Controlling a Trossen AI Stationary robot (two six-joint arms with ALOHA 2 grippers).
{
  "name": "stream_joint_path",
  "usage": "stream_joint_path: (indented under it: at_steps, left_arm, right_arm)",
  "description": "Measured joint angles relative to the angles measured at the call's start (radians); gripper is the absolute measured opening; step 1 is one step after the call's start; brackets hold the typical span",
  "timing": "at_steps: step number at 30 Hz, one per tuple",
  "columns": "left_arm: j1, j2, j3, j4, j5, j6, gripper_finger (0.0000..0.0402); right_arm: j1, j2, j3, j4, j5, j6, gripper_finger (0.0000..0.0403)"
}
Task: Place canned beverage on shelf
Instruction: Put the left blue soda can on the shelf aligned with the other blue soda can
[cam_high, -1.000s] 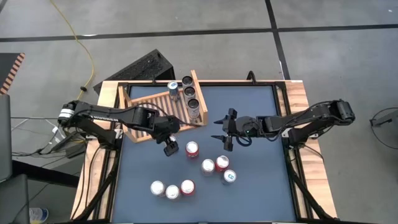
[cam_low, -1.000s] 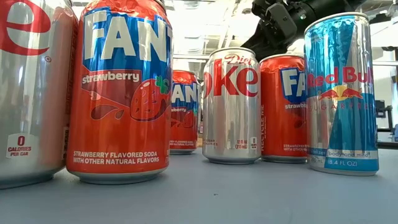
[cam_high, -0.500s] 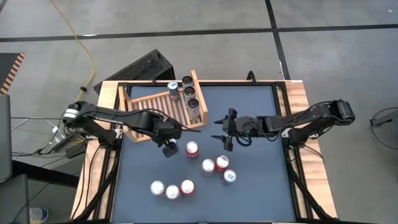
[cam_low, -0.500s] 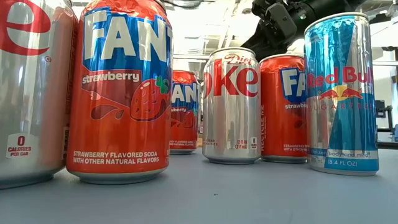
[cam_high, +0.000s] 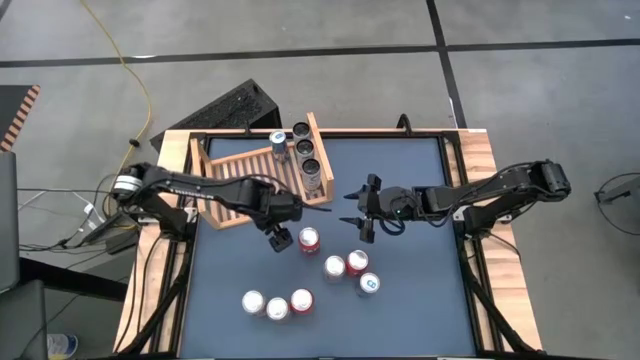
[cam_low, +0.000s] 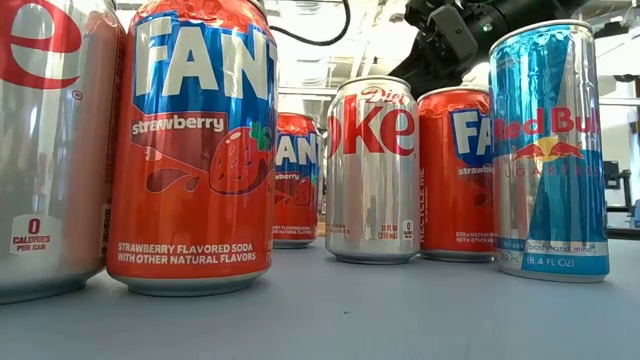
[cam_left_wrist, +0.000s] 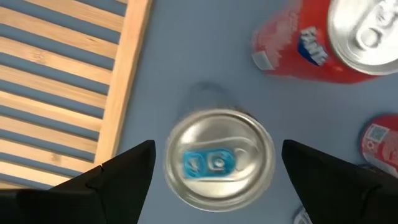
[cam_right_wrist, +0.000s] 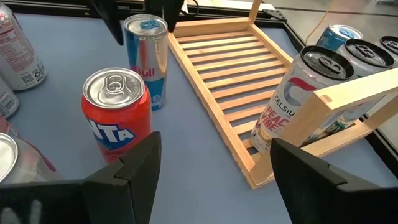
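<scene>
A slim silver-and-blue Red Bull can (cam_left_wrist: 219, 160) (cam_right_wrist: 147, 57) stands upright on the dark table, right beside a red Fanta can (cam_high: 309, 239). My left gripper (cam_high: 276, 238) (cam_left_wrist: 217, 152) hovers over it, open, one finger on each side of its top and not touching. In the high view the gripper hides this can. The light-wood slatted shelf (cam_high: 240, 168) (cam_right_wrist: 217, 68) lies at the table's back left, with several cans (cam_high: 305, 150) along its right side board. My right gripper (cam_high: 356, 212) (cam_right_wrist: 214, 165) is open and holds nothing, right of the shelf.
Loose cans stand in two groups (cam_high: 350, 268) (cam_high: 277, 306) on the nearer half of the table. A black ridged box (cam_high: 235, 108) sits behind the shelf. In the low view a row of cans (cam_low: 372, 170) fills the front, with a dark arm (cam_low: 470, 30) above.
My left arm has come down a little, bringing its gripper closer to the Red Bull can. The right arm and the cans have not moved.
</scene>
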Motion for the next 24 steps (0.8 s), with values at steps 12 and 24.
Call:
stream_joint_path:
  at_steps: [12, 24]
  left_arm:
    - [0.030, 0.000, 0.000, 0.006, 0.033, 0.033, 0.0336]
    - [0.030, -0.001, 0.000, 0.004, 0.000, 0.045, 0.0223]
  right_arm:
    - [0.000, 0.000, 0.000, -0.031, 0.000, 0.016, 0.0276]
    - [0.000, 0.000, 0.000, -0.032, 0.000, 0.025, 0.0276]
